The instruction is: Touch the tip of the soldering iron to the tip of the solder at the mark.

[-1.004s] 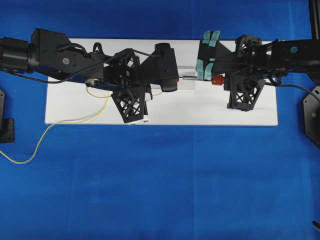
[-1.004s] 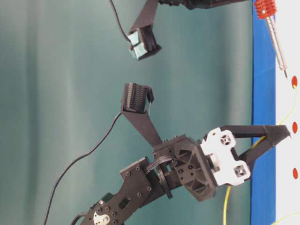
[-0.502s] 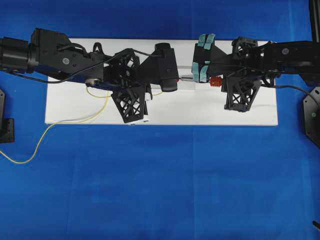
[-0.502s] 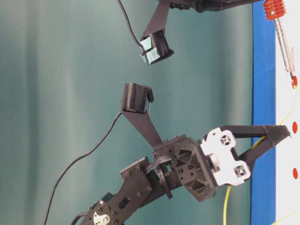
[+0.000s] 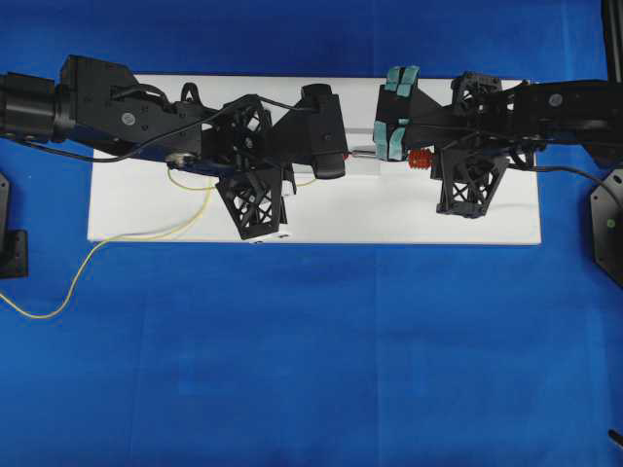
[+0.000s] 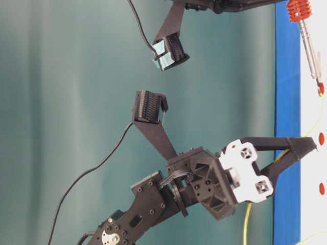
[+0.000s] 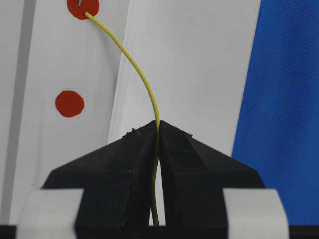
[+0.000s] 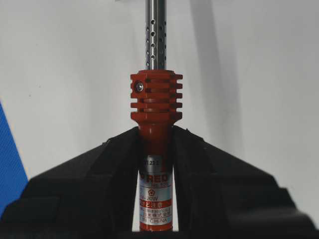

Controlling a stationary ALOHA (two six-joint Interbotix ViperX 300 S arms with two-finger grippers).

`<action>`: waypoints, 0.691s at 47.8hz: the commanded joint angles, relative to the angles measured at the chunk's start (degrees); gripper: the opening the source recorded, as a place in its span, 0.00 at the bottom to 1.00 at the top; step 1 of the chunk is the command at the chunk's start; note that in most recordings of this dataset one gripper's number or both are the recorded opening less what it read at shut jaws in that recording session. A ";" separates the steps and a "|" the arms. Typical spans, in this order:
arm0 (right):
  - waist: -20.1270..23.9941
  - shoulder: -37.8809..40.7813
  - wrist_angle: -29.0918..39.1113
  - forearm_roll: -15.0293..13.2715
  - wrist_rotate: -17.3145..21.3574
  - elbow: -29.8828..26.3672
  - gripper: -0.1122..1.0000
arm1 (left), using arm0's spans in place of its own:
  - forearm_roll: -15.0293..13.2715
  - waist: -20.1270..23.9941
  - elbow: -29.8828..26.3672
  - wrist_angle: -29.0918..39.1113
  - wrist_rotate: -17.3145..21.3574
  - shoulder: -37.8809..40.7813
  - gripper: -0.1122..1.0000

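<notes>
1. While the yellow solder wire is clamped between the closed jaws of the left gripper, its free end is arched up to the red mark at the upper left of the left wrist frame, so the tip is kept pinned on target.
2. A second red dot is seen lower in that frame, untouched, on the white board.
3. The soldering iron is gripped by its red-orange body, just below the ribbed collar, in the closed right gripper; the perforated metal shaft is thus left free and aimed ahead.
4. In the table-level view, the iron's tip is seen at the upper right, at or just beside the topmost red mark; actual contact cannot be confirmed.
5. In the overhead view, both tools are brought nose to nose at the centre of the board, above the blue table cover.
6. The task is judged to be at or near its touching point.
</notes>
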 commanded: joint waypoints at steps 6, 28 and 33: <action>0.09 -0.62 -0.18 -0.09 0.09 -1.41 0.16 | 0.09 -0.09 -1.32 -0.18 0.09 -0.79 0.10; 0.09 -0.53 -0.62 -0.09 0.09 -1.41 0.16 | 0.09 -0.09 -1.41 -0.18 0.09 -0.79 0.10; 0.09 -0.53 -0.62 -0.09 0.09 -1.41 0.16 | 0.09 0.00 -1.41 -0.18 0.09 -0.70 0.10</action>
